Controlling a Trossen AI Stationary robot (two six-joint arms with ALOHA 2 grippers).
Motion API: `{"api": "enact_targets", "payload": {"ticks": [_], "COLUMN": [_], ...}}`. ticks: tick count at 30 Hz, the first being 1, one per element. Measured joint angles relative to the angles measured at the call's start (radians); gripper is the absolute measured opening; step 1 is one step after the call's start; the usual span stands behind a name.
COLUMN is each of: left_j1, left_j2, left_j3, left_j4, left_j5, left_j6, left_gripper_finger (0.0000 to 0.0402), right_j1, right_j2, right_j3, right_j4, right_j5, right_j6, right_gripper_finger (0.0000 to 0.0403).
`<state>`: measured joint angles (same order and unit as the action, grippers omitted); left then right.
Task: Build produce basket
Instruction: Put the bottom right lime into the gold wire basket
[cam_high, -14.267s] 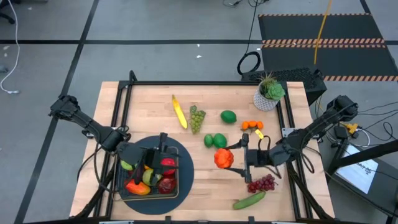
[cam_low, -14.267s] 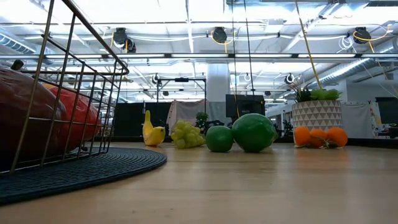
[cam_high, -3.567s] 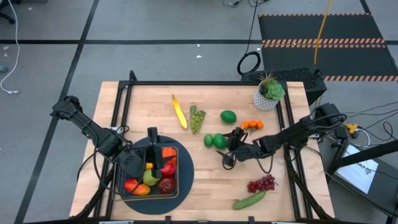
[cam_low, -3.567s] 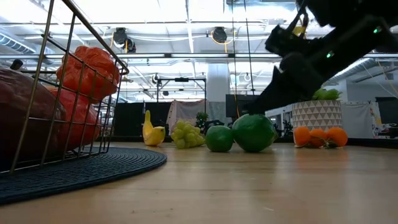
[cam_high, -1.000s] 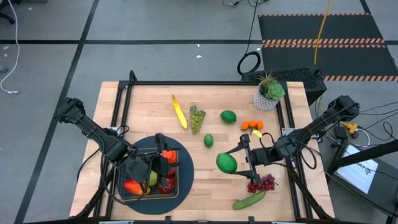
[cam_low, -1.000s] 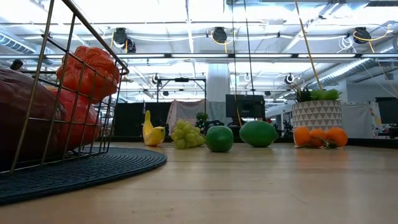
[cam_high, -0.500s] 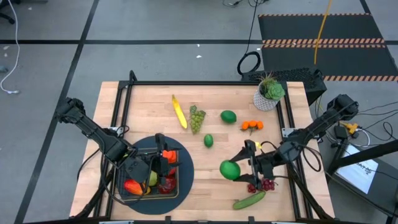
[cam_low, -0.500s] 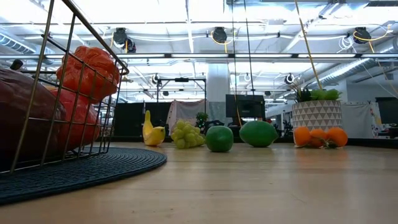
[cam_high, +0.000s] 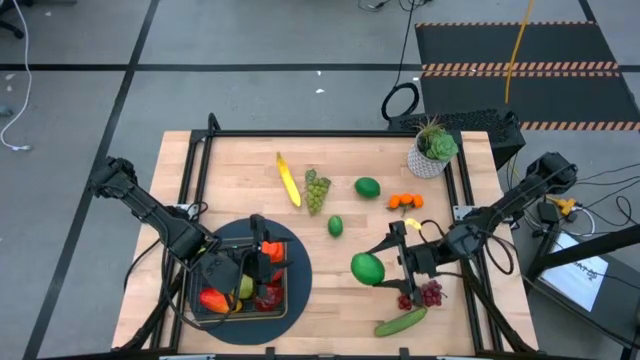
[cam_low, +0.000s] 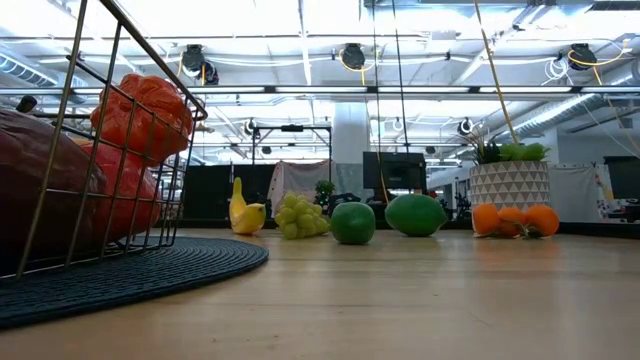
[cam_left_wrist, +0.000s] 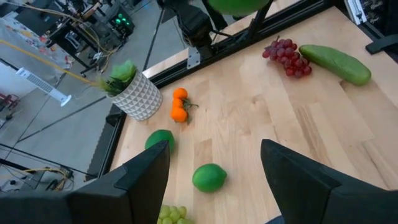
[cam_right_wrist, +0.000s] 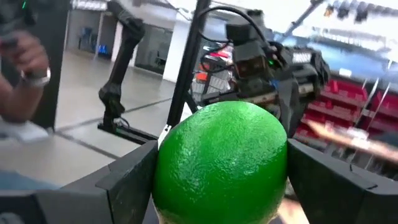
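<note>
High view: dark square wire-mesh basket (cam_high: 240, 283) near-left, partly filled. Right gripper (cam_high: 384, 266) clamps large round green plastic fruit (cam_high: 367, 268); left gripper (cam_left_wrist: 214, 180), fingers spread, over basket. Banana (cam_high: 288, 179), grapes (cam_high: 316, 189), cucumber (cam_high: 401, 322) remain.

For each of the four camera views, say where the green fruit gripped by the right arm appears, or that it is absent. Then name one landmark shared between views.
High view: the green fruit sits right of centre, in the right gripper.
Low view: not in it; the green fruits there rest on the table.
Left wrist view: cut off at the upper edge.
Right wrist view: fills the centre, between the dark fingers.
Shared landmark: the purple grapes.
</note>
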<state>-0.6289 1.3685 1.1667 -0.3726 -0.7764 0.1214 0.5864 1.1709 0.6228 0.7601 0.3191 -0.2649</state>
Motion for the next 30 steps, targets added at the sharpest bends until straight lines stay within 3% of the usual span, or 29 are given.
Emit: {"api": "enact_targets", "payload": {"ticks": [13,24,30], "left_j1": [-0.003,-0.039,-0.045], "left_j2": [0.000,0.027,0.076], "left_j3": [0.000,0.000,-0.001], "left_j4": [0.065,0.079,0.173], "left_j5": [0.001,0.001,-0.007], "left_j6": [0.070,0.199,0.316], "left_gripper_finger": [0.0251,0.0251,0.0267], "right_j1": [-0.143,-0.156,-0.156], "right_j2": [0.000,0.000,0.000], "right_j3": [0.000,0.000,0.000], "right_j4": [-0.001,-0.069,-0.087], "right_j5": [-0.005,-0.007,-0.007], "right_j6": [0.616,0.752,0.798], "right_gripper_finger": [0.0318,0.0318,0.0318]}}
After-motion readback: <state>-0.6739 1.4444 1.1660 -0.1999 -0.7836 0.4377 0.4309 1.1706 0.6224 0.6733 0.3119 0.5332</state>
